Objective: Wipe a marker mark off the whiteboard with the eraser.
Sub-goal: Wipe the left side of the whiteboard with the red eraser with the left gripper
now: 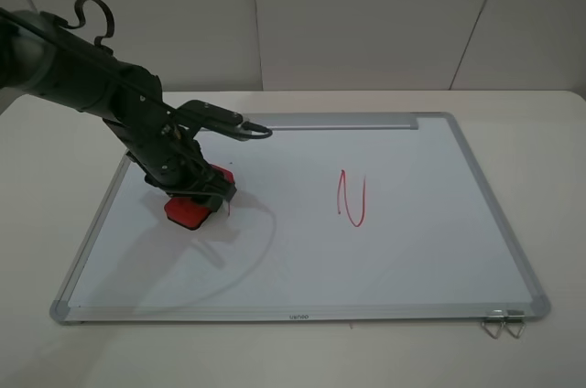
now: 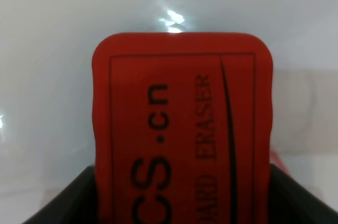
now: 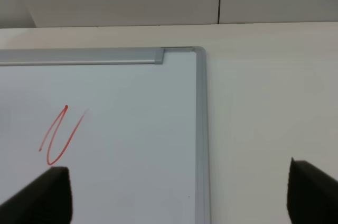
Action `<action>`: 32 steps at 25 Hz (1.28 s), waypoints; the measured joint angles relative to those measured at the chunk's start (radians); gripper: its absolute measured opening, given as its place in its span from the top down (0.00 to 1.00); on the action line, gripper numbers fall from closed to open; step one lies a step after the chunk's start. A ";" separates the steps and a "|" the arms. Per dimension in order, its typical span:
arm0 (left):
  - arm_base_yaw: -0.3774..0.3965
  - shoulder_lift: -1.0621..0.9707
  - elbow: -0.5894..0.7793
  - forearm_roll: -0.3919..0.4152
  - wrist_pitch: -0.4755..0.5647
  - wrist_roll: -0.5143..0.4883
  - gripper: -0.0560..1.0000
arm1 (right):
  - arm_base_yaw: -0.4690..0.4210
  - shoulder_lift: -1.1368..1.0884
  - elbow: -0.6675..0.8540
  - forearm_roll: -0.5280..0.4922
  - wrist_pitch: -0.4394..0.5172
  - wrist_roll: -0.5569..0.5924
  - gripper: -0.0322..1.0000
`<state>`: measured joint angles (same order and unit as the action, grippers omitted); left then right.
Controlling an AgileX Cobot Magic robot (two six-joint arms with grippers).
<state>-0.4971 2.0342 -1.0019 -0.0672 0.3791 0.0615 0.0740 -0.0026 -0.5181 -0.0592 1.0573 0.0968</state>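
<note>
The whiteboard [image 1: 412,242] lies flat on the table. My left gripper [image 1: 197,194] is shut on the red eraser [image 1: 186,212] and holds it down on the board's left part. The left wrist view shows the eraser [image 2: 179,102] close up, dark lettering on top, held between the black jaws over the white surface [image 2: 53,49]. A thin red trace [image 1: 228,209] of the marker mark shows at the eraser's right edge; the rest of the zigzag is hidden. My right gripper [image 3: 179,203] stands open above the board's right frame [image 3: 199,129] and does not show in the exterior view.
A narrower red looped squiggle [image 1: 352,198] [image 3: 59,135] sits in the board's middle. The metal tray strip [image 1: 339,121] runs along the far edge. Two binder clips [image 1: 502,325] hang at the near right corner. White table surrounds the board.
</note>
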 joint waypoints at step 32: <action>0.215 0.053 -0.062 -0.195 -0.159 0.070 0.41 | 0.000 0.000 0.000 0.000 0.000 0.000 0.27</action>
<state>-0.2822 2.0867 -1.0641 -0.2619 0.2197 0.1314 0.0740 -0.0026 -0.5181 -0.0592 1.0573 0.0968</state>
